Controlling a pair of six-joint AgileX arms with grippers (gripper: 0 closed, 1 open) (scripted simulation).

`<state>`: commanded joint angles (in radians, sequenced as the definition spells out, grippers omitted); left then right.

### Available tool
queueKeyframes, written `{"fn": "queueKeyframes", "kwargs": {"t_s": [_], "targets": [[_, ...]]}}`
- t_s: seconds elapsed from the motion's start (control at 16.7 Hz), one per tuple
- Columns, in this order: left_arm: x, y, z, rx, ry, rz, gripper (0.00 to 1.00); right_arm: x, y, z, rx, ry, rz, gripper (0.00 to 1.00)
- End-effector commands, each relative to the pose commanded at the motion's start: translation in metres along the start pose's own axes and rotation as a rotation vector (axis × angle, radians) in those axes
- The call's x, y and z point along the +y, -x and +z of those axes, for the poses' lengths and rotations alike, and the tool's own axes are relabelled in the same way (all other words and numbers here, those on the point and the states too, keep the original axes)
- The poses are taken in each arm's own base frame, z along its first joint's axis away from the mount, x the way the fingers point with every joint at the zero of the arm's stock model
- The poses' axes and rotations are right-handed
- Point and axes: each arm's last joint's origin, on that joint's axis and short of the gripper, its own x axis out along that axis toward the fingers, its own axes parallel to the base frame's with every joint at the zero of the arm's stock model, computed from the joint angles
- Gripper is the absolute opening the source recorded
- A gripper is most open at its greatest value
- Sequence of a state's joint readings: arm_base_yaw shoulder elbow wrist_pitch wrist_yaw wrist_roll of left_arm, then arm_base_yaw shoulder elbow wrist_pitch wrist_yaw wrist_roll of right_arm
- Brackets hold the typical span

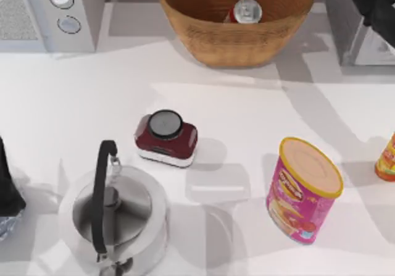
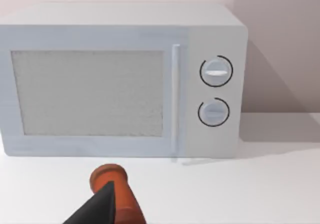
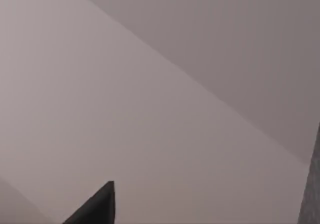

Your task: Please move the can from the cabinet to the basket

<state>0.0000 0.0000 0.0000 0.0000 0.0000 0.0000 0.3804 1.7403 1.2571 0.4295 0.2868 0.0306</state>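
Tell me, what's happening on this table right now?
A two-armed robot was asked to move a can from a cabinet into a basket. The small red can now sits inside the wicker basket at the back of the table, with nothing holding it. The right arm is up near the grey cabinet at the back right. The left arm waits at the table's left edge.

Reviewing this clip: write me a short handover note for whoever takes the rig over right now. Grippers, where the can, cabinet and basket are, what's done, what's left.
Left arm: parked at the table's left edge, holding nothing that I can see.
Right arm: up at the far right, over the cabinet; its wrist view faces a plain wall.
Can: inside the basket at the far middle of the table, silver top showing, no gripper touching it.
Done: the can is in the basket, released.
Left: judging by this, only bringing the right arm back to rest.
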Motion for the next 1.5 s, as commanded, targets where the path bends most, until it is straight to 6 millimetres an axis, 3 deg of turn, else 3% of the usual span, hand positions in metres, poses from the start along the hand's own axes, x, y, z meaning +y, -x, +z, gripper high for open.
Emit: {"fn": "queueKeyframes", "kwargs": {"t_s": [0.18, 0.3, 0.48, 0.66, 0.84, 1.02, 1.2, 1.5], "targets": [[0.000, 0.000, 0.000, 0.000, 0.000, 0.000, 1.00, -0.047, 0.080, 0.016, -0.008, -0.007, 0.017, 1.00], [0.000, 0.000, 0.000, 0.000, 0.000, 0.000, 1.00, -0.071, 0.138, 0.013, -0.026, -0.012, 0.018, 1.00], [0.000, 0.000, 0.000, 0.000, 0.000, 0.000, 1.00, -0.096, 0.213, -0.017, -0.054, -0.013, 0.004, 1.00], [0.000, 0.000, 0.000, 0.000, 0.000, 0.000, 1.00, -0.108, 0.260, -0.064, -0.066, -0.010, -0.026, 1.00], [0.000, 0.000, 0.000, 0.000, 0.000, 0.000, 1.00, -0.114, 0.280, -0.110, -0.058, -0.006, -0.062, 1.00], [0.000, 0.000, 0.000, 0.000, 0.000, 0.000, 1.00, -0.117, 0.286, -0.138, -0.049, -0.003, -0.096, 1.00], [0.000, 0.000, 0.000, 0.000, 0.000, 0.000, 1.00, -0.118, 0.287, -0.148, -0.048, -0.002, -0.111, 1.00], [0.000, 0.000, 0.000, 0.000, 0.000, 0.000, 1.00, -0.118, 0.287, -0.147, -0.048, -0.002, -0.108, 1.00]]}}
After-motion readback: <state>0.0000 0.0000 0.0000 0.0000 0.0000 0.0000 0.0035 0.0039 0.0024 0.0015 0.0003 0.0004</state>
